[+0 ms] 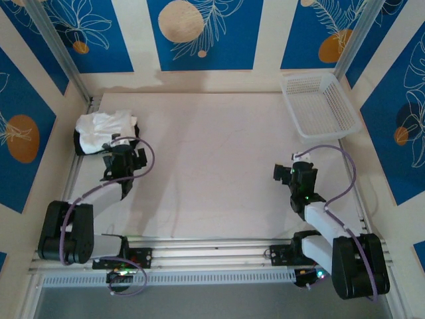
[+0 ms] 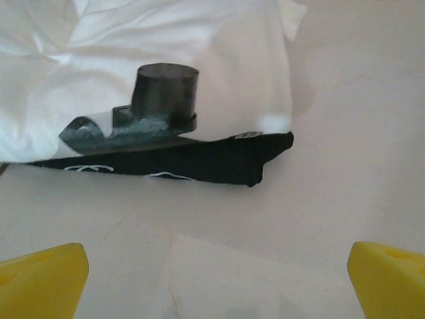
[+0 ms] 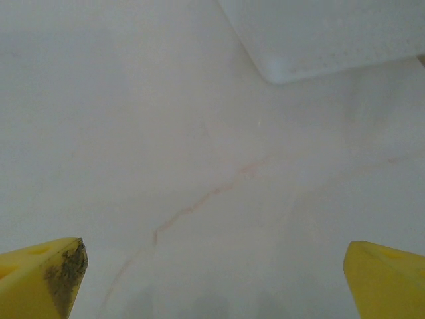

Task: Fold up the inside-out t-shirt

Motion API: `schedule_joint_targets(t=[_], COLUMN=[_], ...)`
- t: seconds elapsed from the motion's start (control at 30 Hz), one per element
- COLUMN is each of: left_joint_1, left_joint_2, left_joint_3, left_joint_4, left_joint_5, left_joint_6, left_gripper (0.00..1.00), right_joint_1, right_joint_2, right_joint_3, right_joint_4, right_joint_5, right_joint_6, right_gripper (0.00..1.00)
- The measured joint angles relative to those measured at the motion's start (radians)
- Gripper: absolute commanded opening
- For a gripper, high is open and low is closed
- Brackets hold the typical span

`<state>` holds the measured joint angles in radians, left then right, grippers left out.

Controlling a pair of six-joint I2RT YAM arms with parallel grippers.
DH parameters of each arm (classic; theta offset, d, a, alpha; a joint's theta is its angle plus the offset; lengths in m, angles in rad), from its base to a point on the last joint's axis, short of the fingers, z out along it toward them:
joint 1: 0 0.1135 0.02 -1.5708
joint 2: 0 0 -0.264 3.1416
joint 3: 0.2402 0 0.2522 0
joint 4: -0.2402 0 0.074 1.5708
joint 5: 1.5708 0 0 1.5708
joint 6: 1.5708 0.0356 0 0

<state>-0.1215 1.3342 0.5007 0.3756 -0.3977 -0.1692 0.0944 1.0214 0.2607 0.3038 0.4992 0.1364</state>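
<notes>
While the left end effector (image 1: 123, 150) stands released, its yellow fingertips (image 2: 46, 279) spread wide with nothing between them, the inside-out t-shirt (image 1: 101, 126) lies just ahead of it in a crumpled white heap, touching neither finger. From the left wrist view the shirt (image 2: 166, 40) sits directly in front of the open jaws, draped over a black folded garment (image 2: 199, 163) whose edge sticks out beneath the white cloth on the side nearest the end effector. A dark grey, stubby cylindrical shape (image 2: 163, 100) sits against the white cloth just above that black edge; what it is cannot be told. Between the fingertips and the garments lies a bare strip of pale surface (image 1: 212, 153).

Well apart from the shirt, on the other side of the surface, the right end effector (image 1: 291, 166) is likewise released, its two yellow fingertips (image 3: 53, 272) set wide over bare surface and holding nothing; one tip carries a dark smudge. Ahead of it and off to one side stands a white basket (image 1: 322, 106), whose rounded corner (image 3: 319, 40) shows in the right wrist view beyond the open jaws. A faint reddish crack line runs across the surface just in front of that end effector.
</notes>
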Motion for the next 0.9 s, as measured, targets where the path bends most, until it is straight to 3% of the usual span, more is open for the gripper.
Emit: schedule_joint_targets(t=[0.37,0.67,0.9], left_joint_1=[0.000,0.000,0.000], left_joint_2=[0.139,0.180,0.180], left_joint_3=[-0.066,-0.068,-0.068], left_joint_4=[0.315,0.376,0.391], left_joint_5=[0.031,0.081,0.084], left_joint_6=[0.148,0.180,0.180], left_gripper=[0.99,1.00,1.00], right_joint_1=[-0.071,-0.098,-0.092], right_joint_2=[0.250,0.486,0.504], right_joint_3=[0.035,0.094,0.126], right_joint_4=[0.300,0.481,0.492], right_joint_5=[-0.162,-0.284,-0.321], right_joint_6=[0.000,0.008,0.000], right_gripper=[0.99,0.99,0.99])
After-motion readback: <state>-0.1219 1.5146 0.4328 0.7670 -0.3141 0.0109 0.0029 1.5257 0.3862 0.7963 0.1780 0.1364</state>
